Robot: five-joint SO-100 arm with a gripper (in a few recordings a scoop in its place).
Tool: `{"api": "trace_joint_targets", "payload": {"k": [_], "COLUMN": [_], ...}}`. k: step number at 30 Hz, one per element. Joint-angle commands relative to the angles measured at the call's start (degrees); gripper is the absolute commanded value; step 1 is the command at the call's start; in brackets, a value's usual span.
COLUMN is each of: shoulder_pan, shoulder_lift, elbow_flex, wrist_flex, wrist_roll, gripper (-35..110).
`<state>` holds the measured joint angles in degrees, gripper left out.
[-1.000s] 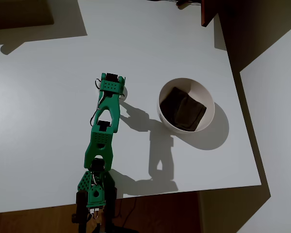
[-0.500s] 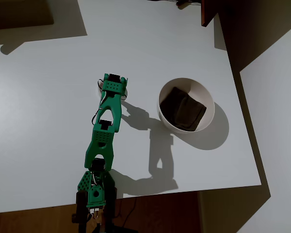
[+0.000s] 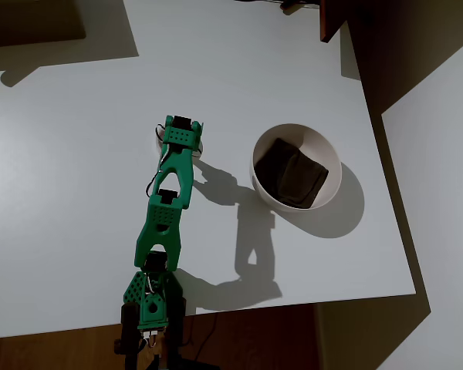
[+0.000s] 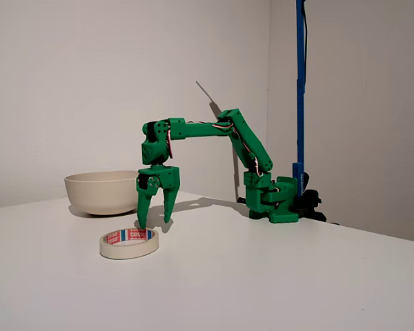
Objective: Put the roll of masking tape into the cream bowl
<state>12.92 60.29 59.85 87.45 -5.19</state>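
The tape (image 4: 129, 243) lies flat on the white table (image 4: 276, 276), well apart from the bowl (image 4: 102, 192) that stands behind it in the fixed view. From above, the roll is mostly hidden under the arm's wrist, with just a pale sliver peeking out beside it. The green gripper (image 4: 157, 219) points straight down with its two fingers spread apart and nothing between them, tips low near the table just behind the roll. Whether a finger is already inside the ring I cannot tell from here.

The roll looks light and stiff, a thin flat ring with a wide hollow middle. I'd guess the surest hold is across the wall, one finger inside the hole and one outside. Its smooth side may slide on the table if nudged.

A dark cloth (image 3: 295, 176) already sits in the bowl, so the tape would land soft
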Motion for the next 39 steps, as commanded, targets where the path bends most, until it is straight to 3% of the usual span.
{"api": "trace_joint_targets", "payload": {"k": [1, 30, 36, 39], "shoulder_pan": [0.4, -1.0, -1.8, -1.9], "shoulder_lift": [2.3, -11.1, -11.4, -11.6], "elbow_flex": [-3.2, -13.4, -13.7, -13.8], "wrist_flex": [-0.1, -1.5, -2.0, -2.0], "wrist_roll": [0.0, 1.0, 0.8, 1.0], "gripper": [21, 17, 7, -8]}}
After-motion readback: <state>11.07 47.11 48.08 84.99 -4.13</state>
